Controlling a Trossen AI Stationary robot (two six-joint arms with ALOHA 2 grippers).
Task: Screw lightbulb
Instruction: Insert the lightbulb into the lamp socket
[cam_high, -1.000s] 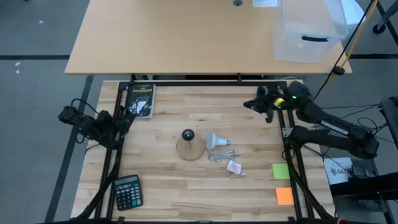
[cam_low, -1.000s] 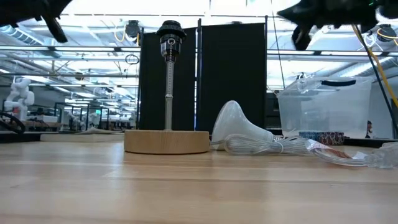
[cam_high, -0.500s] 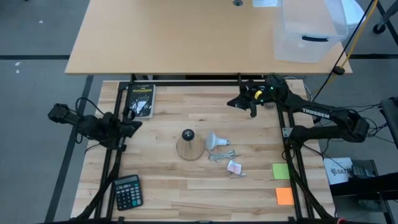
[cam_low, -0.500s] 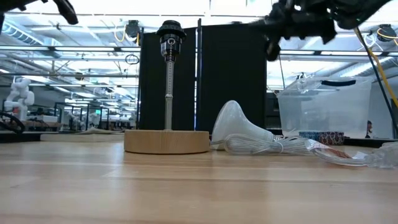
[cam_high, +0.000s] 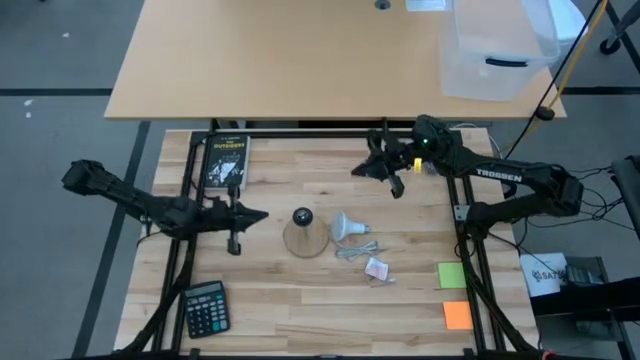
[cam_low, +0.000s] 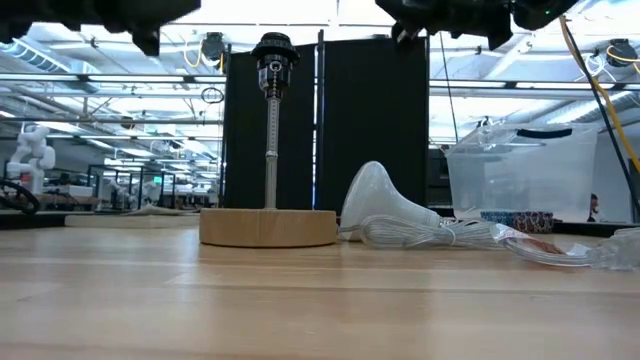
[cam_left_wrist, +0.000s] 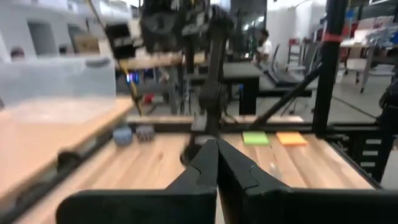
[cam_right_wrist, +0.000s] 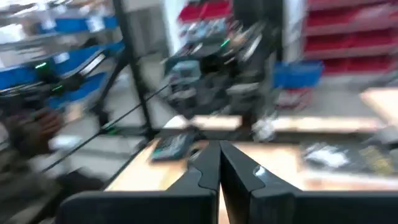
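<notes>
Two arms reach in over our worktop from opposite sides, and neither carries anything yet. Our left gripper hangs high at the worktop's left, just short of the lamp stand; its wrist view shows the fingers pressed together, empty. Our right gripper hangs toward the far edge, well above and apart from the bulb, and its fingers are likewise pressed together in its own wrist view.

Between them stands the wooden lamp stand, a round base with a thin stem and a black socket on top, upright and open to receive a thread. We judge it is set mid-worktop so that either arm can reach it.

Our lightbulb lies on its side just right of the stand, dome toward the base, resting against a loose cord. Lying flat, it will need lifting and turning upright before its screw base can meet the socket, and both grippers must spread first. A clear plastic wrapper sits near it, out of the way.
</notes>
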